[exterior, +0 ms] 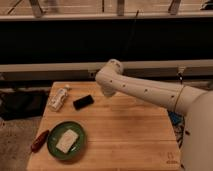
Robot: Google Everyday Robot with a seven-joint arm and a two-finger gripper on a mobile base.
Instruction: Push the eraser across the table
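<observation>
The eraser (83, 102) is a flat black block lying on the wooden table (130, 135) in its far left part. My white arm reaches in from the right. Its bent joint hangs over the table's far edge, just right of the eraser. My gripper (107, 92) is tucked under that joint, mostly hidden by the arm, a short way right of the eraser and apart from it.
A crumpled pale packet (59, 97) lies left of the eraser. A green plate (79, 151) with a pale block (66, 140) on it sits at the front left. A red object (39, 141) lies at the left edge. Pale railings run behind the table.
</observation>
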